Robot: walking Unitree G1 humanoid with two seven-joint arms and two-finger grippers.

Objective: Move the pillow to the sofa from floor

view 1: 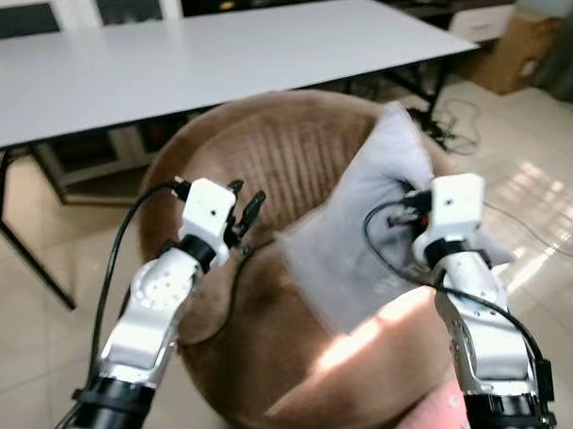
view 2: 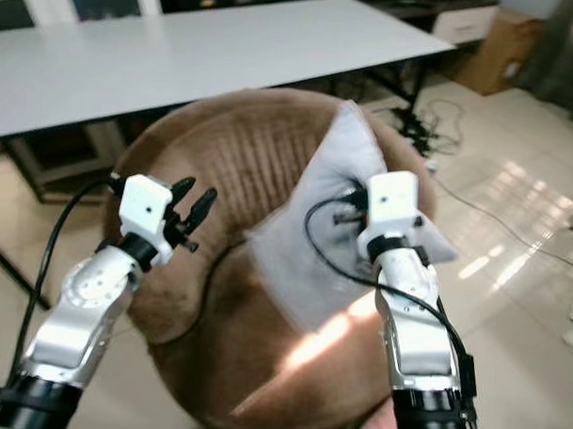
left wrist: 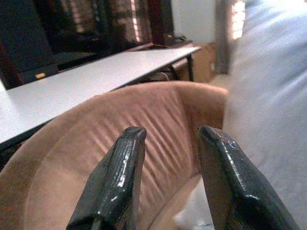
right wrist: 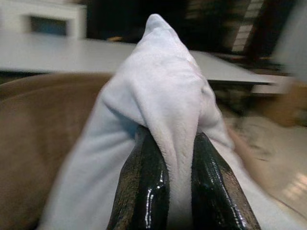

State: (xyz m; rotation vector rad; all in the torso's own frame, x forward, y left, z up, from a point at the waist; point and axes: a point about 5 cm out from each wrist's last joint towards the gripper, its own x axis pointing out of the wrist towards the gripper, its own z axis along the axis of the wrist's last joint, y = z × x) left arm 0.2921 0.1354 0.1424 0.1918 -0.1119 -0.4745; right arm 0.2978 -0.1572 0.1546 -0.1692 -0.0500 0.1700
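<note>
Grey soft pillow (view 1: 361, 245) pinched by right hand (right wrist: 173, 163); ribbed brown sofa (view 1: 270, 157), left hand (left wrist: 168, 158) spread

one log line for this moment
right gripper: shut on pillow | pillow: over sofa | left gripper: open, beside pillow

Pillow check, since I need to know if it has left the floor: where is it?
The pillow is over the brown sofa's seat, on the robot's right, pinched by the right gripper.

Open seat beneath both grippers

Beyond the left gripper (view 1: 246, 209) the sofa (view 1: 270, 148) backrest rises; behind it, the table (view 1: 179, 60).
</note>
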